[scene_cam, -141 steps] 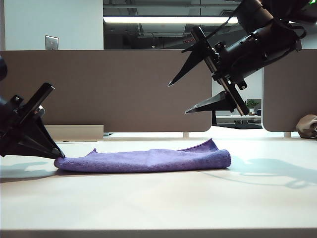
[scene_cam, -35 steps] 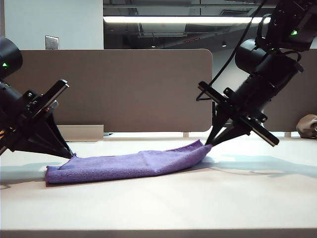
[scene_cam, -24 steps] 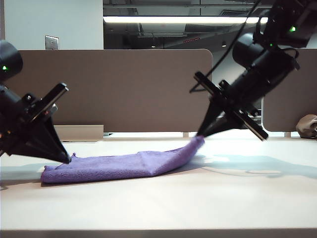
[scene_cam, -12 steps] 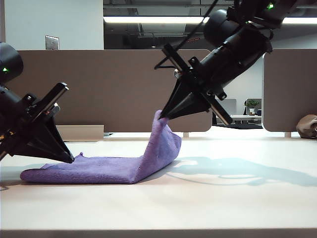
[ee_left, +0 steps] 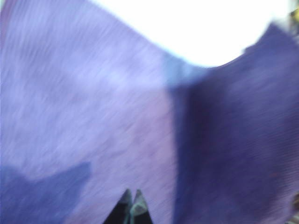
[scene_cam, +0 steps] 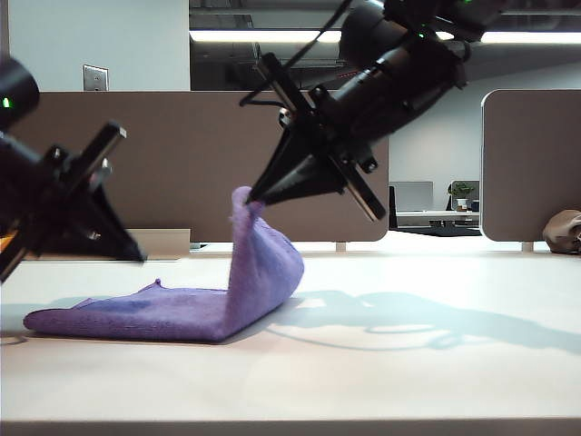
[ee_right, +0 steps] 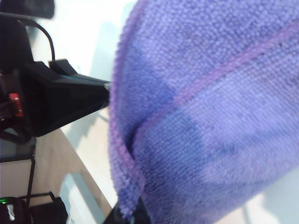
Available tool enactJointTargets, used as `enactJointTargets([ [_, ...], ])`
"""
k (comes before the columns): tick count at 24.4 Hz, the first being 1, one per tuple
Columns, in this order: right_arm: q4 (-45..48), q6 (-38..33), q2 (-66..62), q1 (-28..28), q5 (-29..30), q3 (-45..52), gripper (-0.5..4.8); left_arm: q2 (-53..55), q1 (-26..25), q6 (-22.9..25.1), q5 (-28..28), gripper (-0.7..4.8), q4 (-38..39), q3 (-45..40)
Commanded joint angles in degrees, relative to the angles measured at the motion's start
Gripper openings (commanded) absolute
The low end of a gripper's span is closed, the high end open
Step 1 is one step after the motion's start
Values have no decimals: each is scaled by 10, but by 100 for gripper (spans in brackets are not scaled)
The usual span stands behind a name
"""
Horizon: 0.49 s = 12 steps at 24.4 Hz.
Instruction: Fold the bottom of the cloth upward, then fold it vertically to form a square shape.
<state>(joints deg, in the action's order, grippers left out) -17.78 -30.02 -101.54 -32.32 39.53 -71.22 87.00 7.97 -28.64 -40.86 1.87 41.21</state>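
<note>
The purple cloth (scene_cam: 136, 313) lies flat on the table (scene_cam: 408, 372), and its right end is pulled up into a standing fold. My right gripper (scene_cam: 250, 198) is shut on the top corner of that raised end, well above the table. In the right wrist view the hemmed cloth (ee_right: 210, 93) hangs from the right gripper (ee_right: 131, 215). My left gripper (scene_cam: 141, 257) hovers a little above the flat left part, blurred. In the left wrist view the left gripper (ee_left: 132, 195) has its tips together over the cloth (ee_left: 93, 116), with nothing seen between them.
A brownish-grey lump (scene_cam: 563, 230) sits at the far right edge of the table. Tan partition panels (scene_cam: 227, 163) stand behind the table. Bare tabletop stretches in front of and to the right of the cloth. The left arm's black gripper (ee_right: 60, 102) shows in the right wrist view.
The right gripper has carried the cloth's right end up and to the left, and the cloth has slid left. The left gripper's tip has lifted off the cloth's left corner.
</note>
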Motion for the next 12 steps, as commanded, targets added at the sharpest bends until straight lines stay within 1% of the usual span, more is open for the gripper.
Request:
enactJointTargets([
  [1,18,-7,4,-12,-1,-12,-2,-35,-1,-6,10,-3,-27,2],
  [5,32,-15,4,-25,5,-12,-2,-72,-1,-5,14,-3,-29,2],
  [7,42,-17,3,-31,5,-12,-2,-95,-1,-5,24,-3,-28,2],
  [9,67,-41,-7,-42,7,-12,-2,-132,-1,-4,36,-3,-22,1],
  [12,88,-56,-22,-52,16,-12,-2,-155,-1,-3,37,-3,-7,1],
])
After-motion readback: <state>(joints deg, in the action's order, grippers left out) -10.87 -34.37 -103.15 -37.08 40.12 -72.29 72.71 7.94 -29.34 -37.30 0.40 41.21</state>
